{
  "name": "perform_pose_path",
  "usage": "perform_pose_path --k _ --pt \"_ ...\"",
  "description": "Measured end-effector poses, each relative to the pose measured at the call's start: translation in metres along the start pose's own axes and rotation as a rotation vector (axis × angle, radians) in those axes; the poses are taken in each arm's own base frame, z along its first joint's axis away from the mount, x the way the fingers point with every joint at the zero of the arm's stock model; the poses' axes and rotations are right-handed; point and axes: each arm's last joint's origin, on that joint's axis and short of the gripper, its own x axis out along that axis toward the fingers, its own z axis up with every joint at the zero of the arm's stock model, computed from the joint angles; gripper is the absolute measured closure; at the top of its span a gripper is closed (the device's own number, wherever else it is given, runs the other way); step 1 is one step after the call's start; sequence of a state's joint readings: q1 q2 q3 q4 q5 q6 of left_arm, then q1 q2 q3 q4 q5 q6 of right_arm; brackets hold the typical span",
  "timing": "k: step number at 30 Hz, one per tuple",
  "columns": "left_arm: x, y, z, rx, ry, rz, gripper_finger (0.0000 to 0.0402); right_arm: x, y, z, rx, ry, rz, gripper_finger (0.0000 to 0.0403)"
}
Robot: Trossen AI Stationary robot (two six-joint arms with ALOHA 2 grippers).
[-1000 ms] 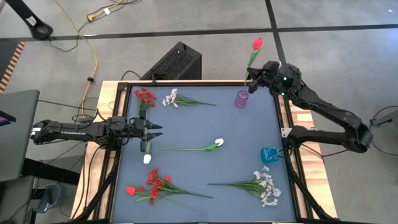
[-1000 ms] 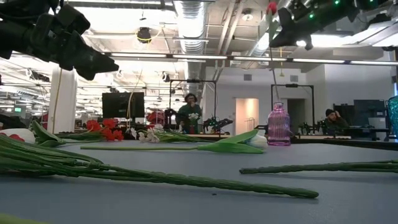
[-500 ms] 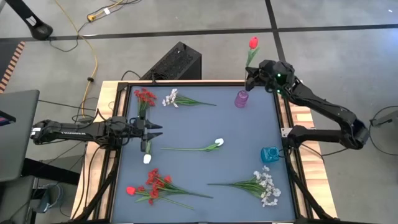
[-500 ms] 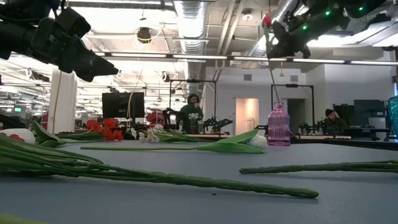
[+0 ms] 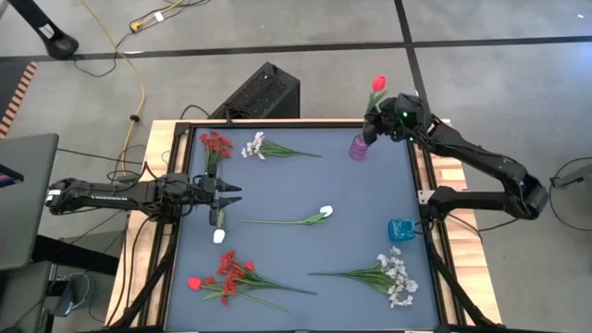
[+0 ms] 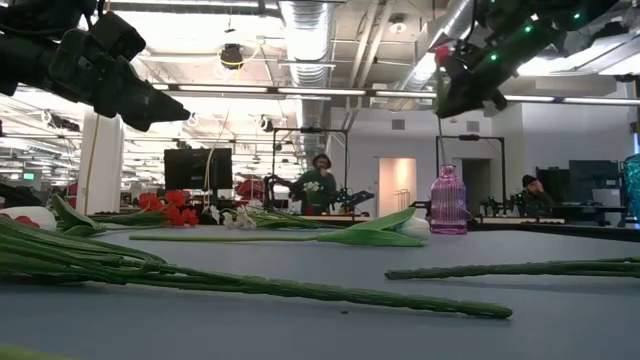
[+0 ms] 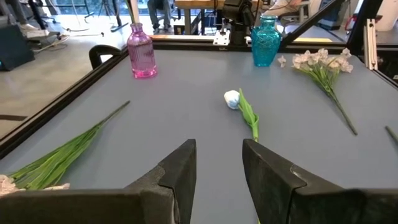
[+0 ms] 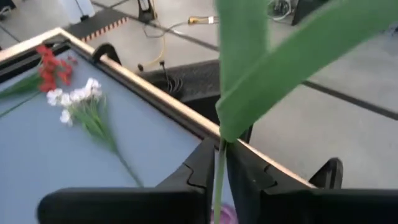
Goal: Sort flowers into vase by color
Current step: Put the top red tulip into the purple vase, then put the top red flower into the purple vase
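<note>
High view: right claw (image 5: 377, 122) above the pink vase (image 5: 358, 147) at the bench's (image 5: 305, 185) far right corner, clamped on a red tulip (image 5: 377, 84), stem partly masked by the arm. Left claw (image 5: 233, 194) at the bench's left edge, fingers parted, nothing between them. White tulip (image 5: 324, 213) mid-bench; teal vase (image 5: 401, 229) at right edge.

Low view: red tulip (image 6: 441, 52) barely visible against the right claw (image 6: 450, 100); whether the stem tip reaches the pink vase (image 6: 448, 202), hard to tell.

Left wrist view: left claw (image 7: 217, 163) spread, empty.

Right wrist view: right claw (image 8: 219, 163) pinching the stem, bloom cut off.
</note>
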State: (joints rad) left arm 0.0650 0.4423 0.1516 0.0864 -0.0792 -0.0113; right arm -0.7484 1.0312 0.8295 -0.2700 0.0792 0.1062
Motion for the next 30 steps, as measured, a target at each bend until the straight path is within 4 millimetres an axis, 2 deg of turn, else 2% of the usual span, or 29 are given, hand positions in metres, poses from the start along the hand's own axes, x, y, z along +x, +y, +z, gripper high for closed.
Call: perform_pose_path --k 5,14,19,25,30 --pt "0.0 0.0 0.0 -0.008 0.005 -0.004 0.0282 -0.01 0.004 -0.006 0.013 0.069 0.015 0.0286" --pt "0.0 0.0 -0.002 -0.025 0.023 -0.003 0.0282 -0.038 0.008 -0.009 0.041 0.388 -0.007 0.0199" --pt "0.0 0.0 -0.002 -0.029 0.024 -0.003 0.0282 -0.057 0.017 -0.004 0.087 0.51 0.072 0.0181" --pt "0.0 0.0 -0.002 -0.033 0.023 -0.004 0.0282 -0.067 0.042 0.007 0.163 0.495 0.296 0.018" --pt "0.0 -0.001 -0.002 -0.037 0.024 -0.045 0.0282 -0.074 0.076 0.01 0.137 0.43 0.466 0.018"
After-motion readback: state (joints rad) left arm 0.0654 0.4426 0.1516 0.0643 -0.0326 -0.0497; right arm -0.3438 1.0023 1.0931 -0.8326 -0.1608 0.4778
